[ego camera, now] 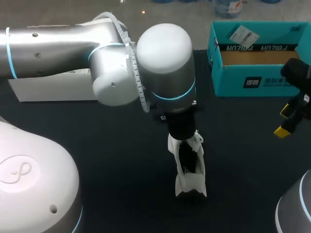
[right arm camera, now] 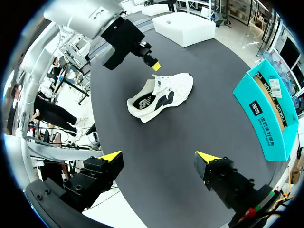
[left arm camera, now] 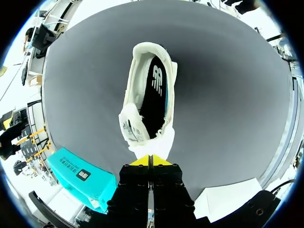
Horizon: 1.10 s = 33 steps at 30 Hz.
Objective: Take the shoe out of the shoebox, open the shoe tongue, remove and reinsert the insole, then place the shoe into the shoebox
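left fingers: pressed together, nothing visible between them, just over the toe.
shoe: upright on the surface, long axis straight ahead of the left fingers, heel farthest.
right fingers: spread wide, empty, well apart.
shoebox: open, farthest back.

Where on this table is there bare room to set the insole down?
Bare table lies between the shoe and the shoebox, and between the shoe and the white box. Crowded directly over the shoe, where the left pincer hangs.
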### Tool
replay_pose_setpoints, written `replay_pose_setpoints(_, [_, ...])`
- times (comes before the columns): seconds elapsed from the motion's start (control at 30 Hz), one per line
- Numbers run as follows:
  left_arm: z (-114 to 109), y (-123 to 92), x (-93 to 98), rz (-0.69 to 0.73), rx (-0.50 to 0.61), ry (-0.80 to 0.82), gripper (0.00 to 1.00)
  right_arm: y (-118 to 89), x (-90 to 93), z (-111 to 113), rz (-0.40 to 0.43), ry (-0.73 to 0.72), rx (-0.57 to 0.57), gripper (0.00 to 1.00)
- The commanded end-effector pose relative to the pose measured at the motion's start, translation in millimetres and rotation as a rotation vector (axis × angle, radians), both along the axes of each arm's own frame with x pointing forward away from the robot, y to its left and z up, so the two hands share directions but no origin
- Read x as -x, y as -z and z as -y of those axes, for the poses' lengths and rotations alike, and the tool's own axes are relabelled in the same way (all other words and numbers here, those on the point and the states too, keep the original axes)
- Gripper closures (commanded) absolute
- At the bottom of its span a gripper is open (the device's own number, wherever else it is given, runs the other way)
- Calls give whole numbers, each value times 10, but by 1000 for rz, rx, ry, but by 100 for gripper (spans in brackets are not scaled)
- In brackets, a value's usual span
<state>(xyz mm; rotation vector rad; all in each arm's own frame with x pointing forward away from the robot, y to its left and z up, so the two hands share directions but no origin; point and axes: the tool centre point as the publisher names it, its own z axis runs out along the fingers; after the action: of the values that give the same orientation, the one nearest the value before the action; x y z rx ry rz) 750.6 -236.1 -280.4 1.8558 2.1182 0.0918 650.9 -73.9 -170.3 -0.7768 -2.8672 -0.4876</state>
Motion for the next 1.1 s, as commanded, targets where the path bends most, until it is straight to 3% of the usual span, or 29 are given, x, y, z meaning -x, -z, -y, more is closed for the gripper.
replay_pose_setpoints(0.03, [28, 165, 55, -1, -7, 8, 100, 8, -19, -9, -4, 0, 3, 0])
replay_pose_setpoints(0.33, [-88, 212, 229, -18, -9, 37, 100, 8, -19, -9, -4, 0, 3, 0])
replay_pose_setpoints(0.77, [91, 31, -130, 16, 12, 19, 100, 8, -19, -9, -4, 0, 3, 0])
replay_pose_setpoints(1.1, [259, 295, -244, 7, -16, 36, 100, 8, -19, -9, -4, 0, 3, 0])
